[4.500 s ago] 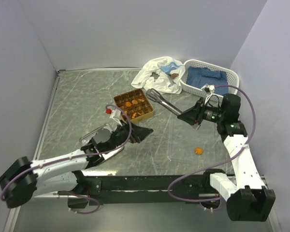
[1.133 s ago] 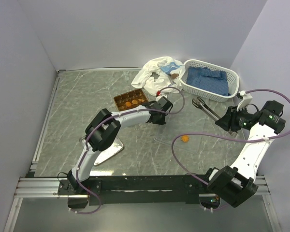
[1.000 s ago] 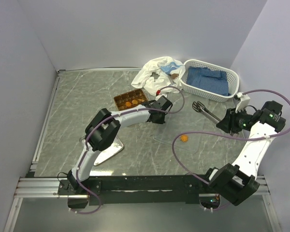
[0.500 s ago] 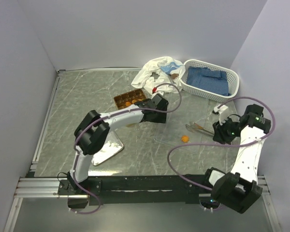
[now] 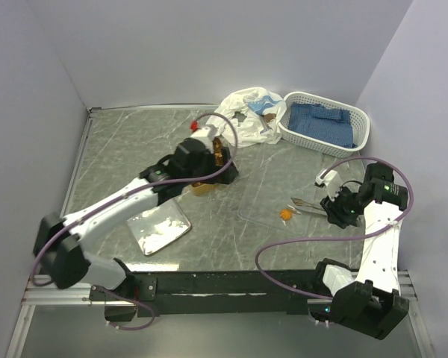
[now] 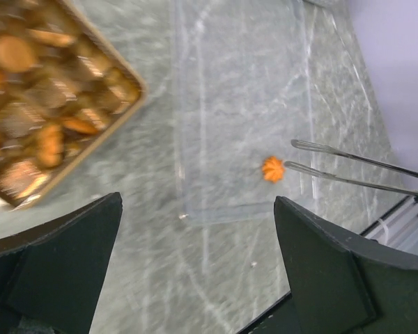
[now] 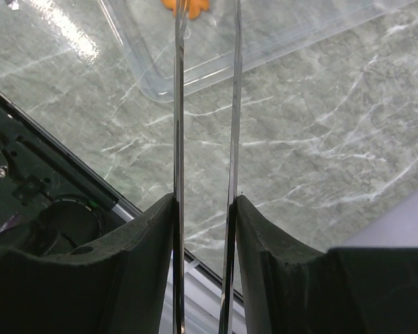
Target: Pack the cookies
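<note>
1 loose cookie [image 6: 272, 169] lies on 1 clear lid [image 6: 237, 83] just beside 1 pair of tongs [image 7: 177, 104] clamped in the right gripper [image 7: 203, 209]; the left gripper [image 6: 197, 209] is spread wide, near 1 tin [image 6: 136, 90].

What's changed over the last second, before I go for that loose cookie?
The right gripper, shut on the tongs, swung them from beside the basket to the loose cookie; their tips now lie just beside it. The left gripper, open, drew back leftward over the tin. Cookie and basket stayed put.
</note>
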Available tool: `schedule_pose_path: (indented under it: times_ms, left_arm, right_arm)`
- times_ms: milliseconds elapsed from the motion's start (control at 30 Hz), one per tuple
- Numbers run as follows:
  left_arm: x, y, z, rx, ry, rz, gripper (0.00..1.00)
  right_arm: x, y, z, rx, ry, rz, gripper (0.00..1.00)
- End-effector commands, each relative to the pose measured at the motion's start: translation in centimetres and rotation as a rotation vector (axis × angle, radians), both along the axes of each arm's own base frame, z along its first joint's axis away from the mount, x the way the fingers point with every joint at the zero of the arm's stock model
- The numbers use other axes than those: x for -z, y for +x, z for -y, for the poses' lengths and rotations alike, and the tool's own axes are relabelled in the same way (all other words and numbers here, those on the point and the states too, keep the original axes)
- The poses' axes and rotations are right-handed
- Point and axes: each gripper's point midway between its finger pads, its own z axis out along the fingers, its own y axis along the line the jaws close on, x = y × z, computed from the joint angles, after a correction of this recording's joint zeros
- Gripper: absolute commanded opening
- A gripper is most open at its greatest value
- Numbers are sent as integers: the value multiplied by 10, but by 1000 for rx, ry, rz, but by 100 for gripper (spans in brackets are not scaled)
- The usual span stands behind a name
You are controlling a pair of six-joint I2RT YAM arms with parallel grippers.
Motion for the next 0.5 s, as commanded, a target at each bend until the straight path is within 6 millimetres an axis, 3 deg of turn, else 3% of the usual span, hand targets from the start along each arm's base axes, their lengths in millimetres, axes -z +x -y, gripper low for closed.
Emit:
schedule_pose_path:
  times_ms: [0,33,100,133,200,233,333,467]
  left_arm:
    - [-15,-10,-41,4,44,81,96]
    - [-21,-14,-53,-11,53,101,96]
    - [-9,-21,-76,-37,127,92,96]
    - [-17,-24,-89,-68,134,124,97]
    - [-11,-30,-106,-90,179,130,97]
    - [-18,-31,-118,-121,185,161,97]
    - [-18,-36,-135,-142,216,216,97]
    - [0,-38,-149,-178,242,241,96]
  right_arm:
    - [1,0,-2,-43,-25,12,46]
    - [2,0,-3,-50,-24,10,47]
    - [3,-2,-5,-53,-16,-5,47]
    - [5,-3,-7,-58,-11,-19,47]
    - [6,-4,-7,-55,-6,-28,48]
    - [7,-4,-7,-55,-4,-36,48]
    - [8,-4,-7,-53,-7,-41,48]
    - [9,-6,-12,-60,1,-56,49]
